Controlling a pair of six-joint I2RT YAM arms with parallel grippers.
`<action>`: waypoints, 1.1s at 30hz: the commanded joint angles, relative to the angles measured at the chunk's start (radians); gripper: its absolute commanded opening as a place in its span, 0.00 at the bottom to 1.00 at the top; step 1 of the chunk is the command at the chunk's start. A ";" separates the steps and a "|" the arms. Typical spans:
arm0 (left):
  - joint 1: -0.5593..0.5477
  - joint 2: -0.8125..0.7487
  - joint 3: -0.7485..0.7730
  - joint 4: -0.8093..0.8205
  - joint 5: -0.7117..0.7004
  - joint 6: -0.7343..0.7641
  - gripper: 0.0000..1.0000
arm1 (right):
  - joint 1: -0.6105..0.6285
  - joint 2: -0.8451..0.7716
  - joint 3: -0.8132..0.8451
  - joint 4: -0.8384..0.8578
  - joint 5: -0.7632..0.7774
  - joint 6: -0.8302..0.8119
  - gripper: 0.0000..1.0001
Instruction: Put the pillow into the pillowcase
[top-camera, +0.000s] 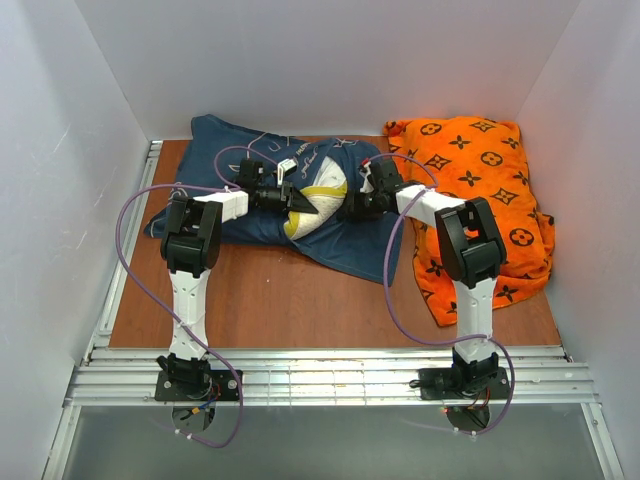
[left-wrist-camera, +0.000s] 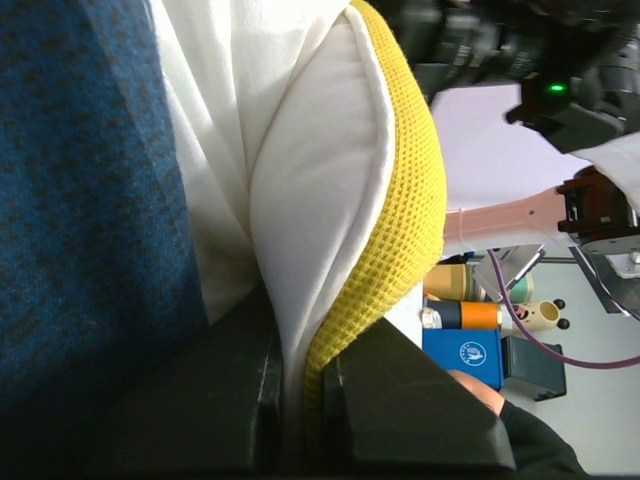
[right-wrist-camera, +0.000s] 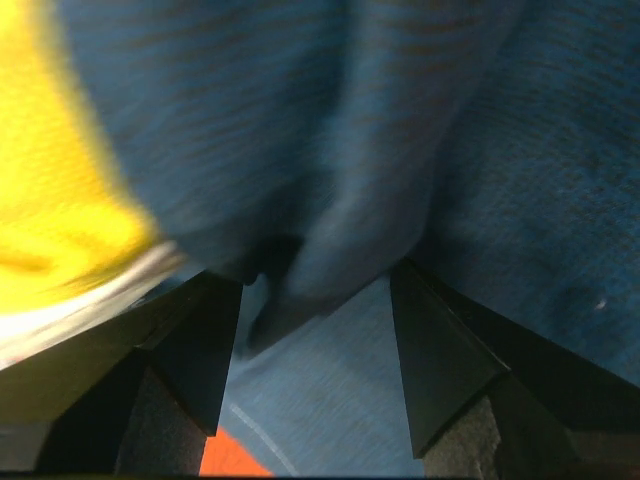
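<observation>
The white pillow (top-camera: 318, 196) with its yellow edge band lies at the table's back middle, partly wrapped by the navy pillowcase (top-camera: 225, 150). My left gripper (top-camera: 297, 200) is shut on the pillow's edge. In the left wrist view the gripper (left-wrist-camera: 300, 372) pinches the yellow band and white cover of the pillow (left-wrist-camera: 310, 180), with the pillowcase (left-wrist-camera: 90, 200) to the left. My right gripper (top-camera: 353, 206) is open against the pillowcase on the pillow's right. In the right wrist view the gripper (right-wrist-camera: 315, 300) stands wide apart around a loose fold of the pillowcase (right-wrist-camera: 380, 150), with the pillow's yellow band (right-wrist-camera: 60, 200) at the left.
An orange cloth (top-camera: 480, 190) with a dark monogram pattern fills the back right of the table. White walls close in at the left, back and right. Bare brown tabletop (top-camera: 300, 300) lies in front of the pillowcase. A metal rail (top-camera: 330, 375) runs along the near edge.
</observation>
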 joint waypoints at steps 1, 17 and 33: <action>0.002 -0.029 -0.045 0.101 0.082 -0.129 0.00 | 0.008 0.018 0.027 0.043 0.065 0.031 0.57; 0.002 -0.011 -0.242 0.910 0.140 -0.731 0.00 | 0.000 -0.132 -0.148 0.269 -0.076 0.124 0.59; -0.022 -0.019 -0.305 1.101 0.151 -0.921 0.00 | 0.005 -0.043 -0.202 0.580 -0.022 0.245 0.68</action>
